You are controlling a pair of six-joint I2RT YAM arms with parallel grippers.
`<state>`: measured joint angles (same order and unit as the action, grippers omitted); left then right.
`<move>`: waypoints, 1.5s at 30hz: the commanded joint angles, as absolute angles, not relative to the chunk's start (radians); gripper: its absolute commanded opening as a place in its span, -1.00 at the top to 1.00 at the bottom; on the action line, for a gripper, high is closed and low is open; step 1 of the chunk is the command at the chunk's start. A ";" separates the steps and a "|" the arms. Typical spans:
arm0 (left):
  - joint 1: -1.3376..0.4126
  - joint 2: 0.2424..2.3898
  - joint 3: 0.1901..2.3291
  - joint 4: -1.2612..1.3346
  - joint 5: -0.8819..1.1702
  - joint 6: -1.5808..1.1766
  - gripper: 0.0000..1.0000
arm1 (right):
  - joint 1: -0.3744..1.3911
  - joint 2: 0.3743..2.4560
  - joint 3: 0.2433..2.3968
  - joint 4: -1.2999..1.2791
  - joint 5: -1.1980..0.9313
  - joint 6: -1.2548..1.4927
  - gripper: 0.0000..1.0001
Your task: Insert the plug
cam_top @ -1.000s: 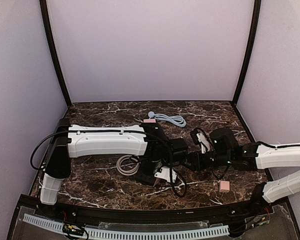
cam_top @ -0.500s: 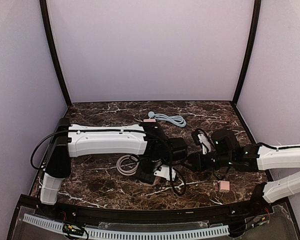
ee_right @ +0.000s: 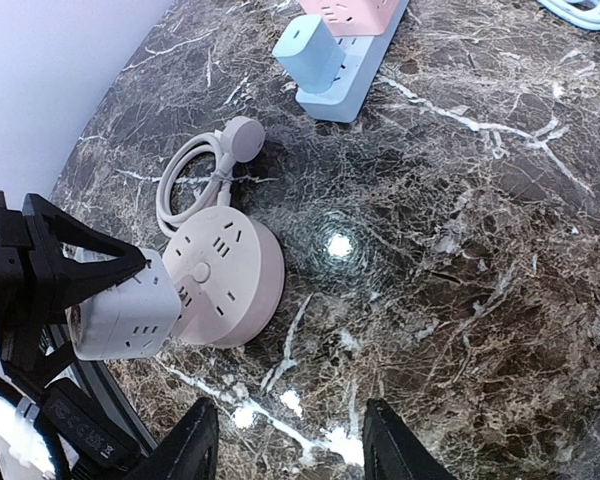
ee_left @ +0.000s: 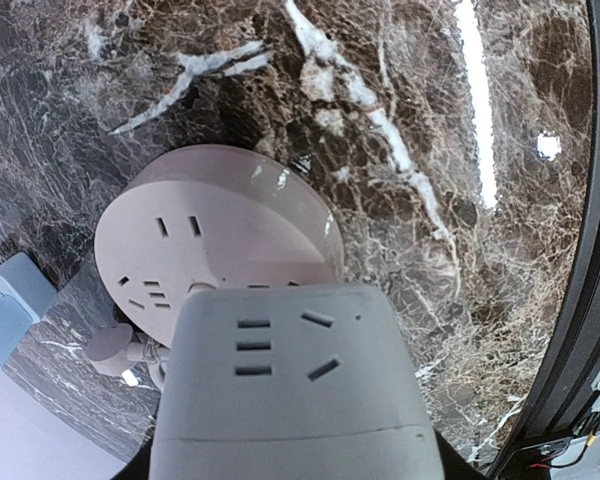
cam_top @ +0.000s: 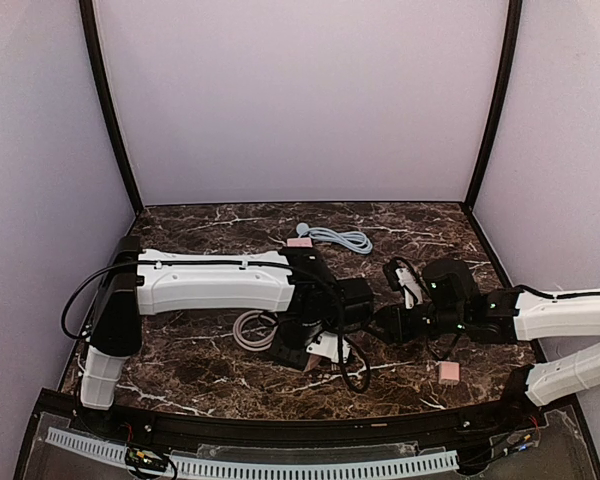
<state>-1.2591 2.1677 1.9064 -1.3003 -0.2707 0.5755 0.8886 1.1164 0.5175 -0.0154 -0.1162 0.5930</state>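
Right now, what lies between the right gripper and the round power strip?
Only bare marble tabletop between right gripper and round power strip, right wrist view.

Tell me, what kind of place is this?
Probably a robot test booth: plain lilac walls box in a marble-look table, two robot arms sit at its near edge, with a round power strip and a cube socket to practise on.

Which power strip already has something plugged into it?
The long pink-and-blue strip, carrying a light blue plug. The round strip and the cube show only empty sockets.
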 commanded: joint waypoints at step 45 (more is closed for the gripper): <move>-1.102 2.350 2.069 -1.387 -0.065 0.669 0.99 | 0.882 1.193 0.532 0.050 -0.137 0.575 0.04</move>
